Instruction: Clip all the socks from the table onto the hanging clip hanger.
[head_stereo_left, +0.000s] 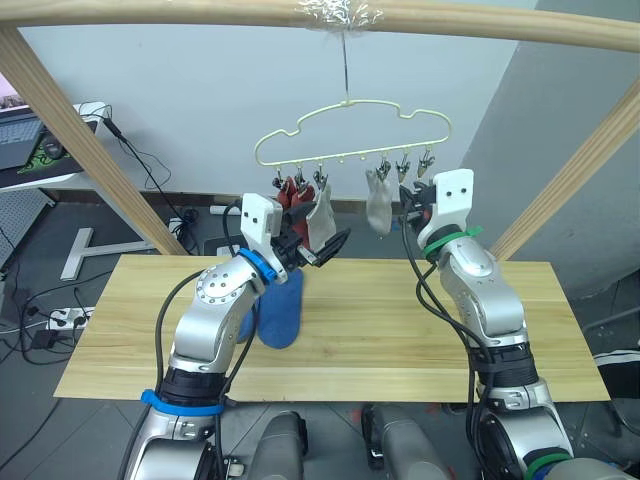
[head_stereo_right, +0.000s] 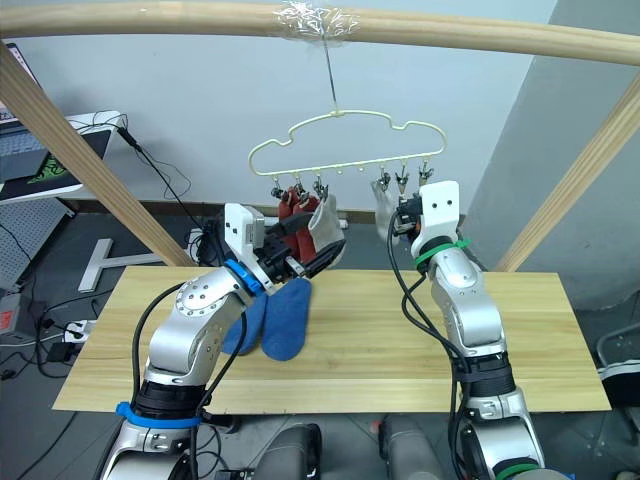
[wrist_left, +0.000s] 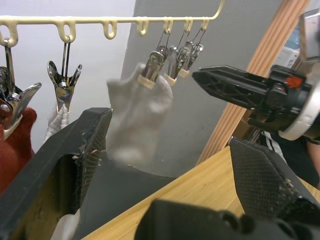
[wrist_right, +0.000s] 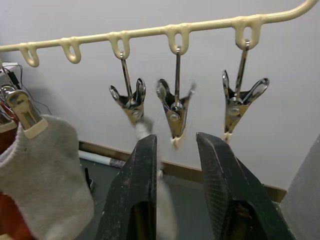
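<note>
Right wrist view: right gripper (wrist_right: 175, 200) narrowly parted under free clips (wrist_right: 175, 107); left gripper (head_stereo_left: 318, 250) wide, empty. Seat cuff fully in clip.

Hanger (head_stereo_left: 352, 125): cream wire, cloud outline, hooked under wooden bar, clips along bottom. Red socks (head_stereo_left: 290, 192) clipped at left end, grey sock (head_stereo_left: 322, 217) beside them, second grey sock (head_stereo_left: 379, 203) right of centre. Blue socks (head_stereo_left: 281, 308) lie on table (head_stereo_left: 400, 340), left of middle, overlapping.
</note>
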